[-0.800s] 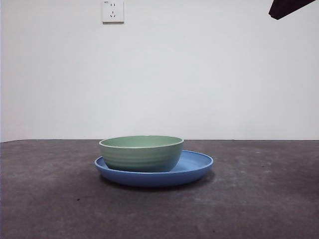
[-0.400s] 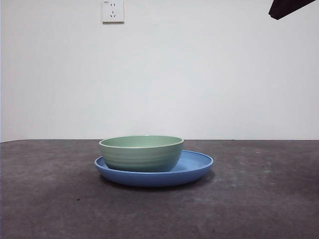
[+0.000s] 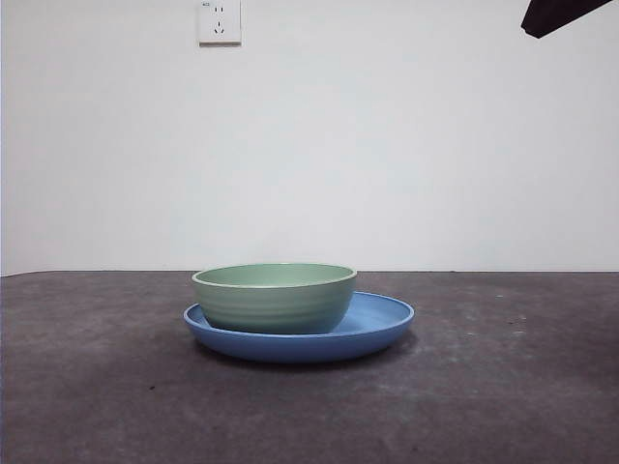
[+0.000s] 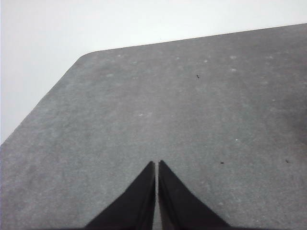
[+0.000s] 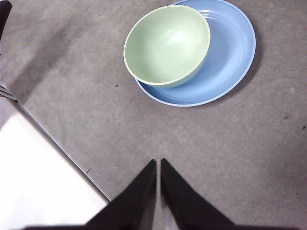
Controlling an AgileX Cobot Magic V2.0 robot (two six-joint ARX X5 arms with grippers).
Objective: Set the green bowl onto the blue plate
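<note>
White wall fills the background behind a dark grey, speckled table [image 3: 503, 387], with a white wall socket [image 3: 219, 21] high up near the top edge in the front view. On the table sits the blue plate [image 3: 382, 324], flat and shallow, and the green bowl [image 3: 275, 298] stands upright on it, resting inside the plate's rim but off-centre, so that more bare blue shows on one side than on the other. The right wrist view shows the same from above: the green bowl [image 5: 167, 44] is empty and covers one side of the blue plate [image 5: 230, 52], its edge reaching the plate's rim there. The right gripper [image 5: 158, 165] hangs well apart from both, over bare table, with its two black jaws pressed together and holding nothing. The left gripper [image 4: 157, 167] is over another stretch of table near a rounded corner, its jaws likewise closed on nothing, with neither bowl nor plate in its view. A black tip [image 3: 561, 14] of one arm shows at the top corner of the front view
</note>
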